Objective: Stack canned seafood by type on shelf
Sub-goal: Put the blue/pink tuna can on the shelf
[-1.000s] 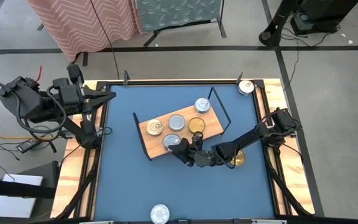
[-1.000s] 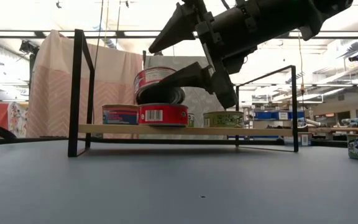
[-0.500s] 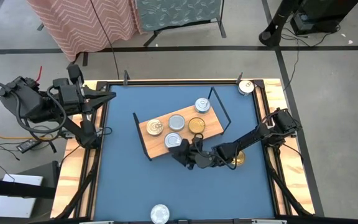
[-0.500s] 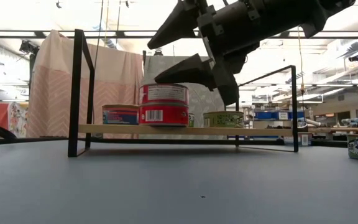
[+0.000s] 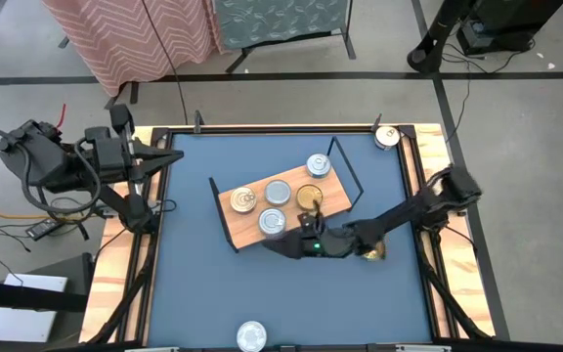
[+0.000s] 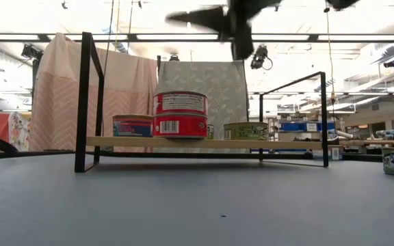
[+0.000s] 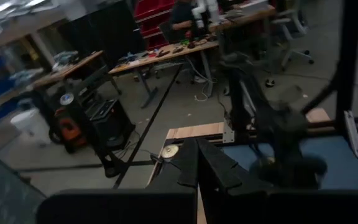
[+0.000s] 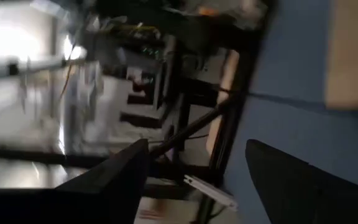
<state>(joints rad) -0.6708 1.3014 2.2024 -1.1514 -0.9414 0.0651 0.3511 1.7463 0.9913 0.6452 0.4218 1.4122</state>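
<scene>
High view: the right gripper (image 5: 283, 244) hangs at the shelf's (image 5: 286, 206) front edge, with a silver-lidded can (image 5: 272, 222) just behind it on the board; its fingers stand apart and hold nothing. The left gripper (image 5: 169, 156) waits at the table's left rim, fingers pressed together, empty. Low view: two red cans (image 6: 180, 115) sit stacked on the shelf (image 6: 204, 143), directly below the right gripper (image 6: 214, 18), not touching it. Right wrist view: both fingers (image 8: 110, 174) are spread wide with the table's edge between them.
</scene>
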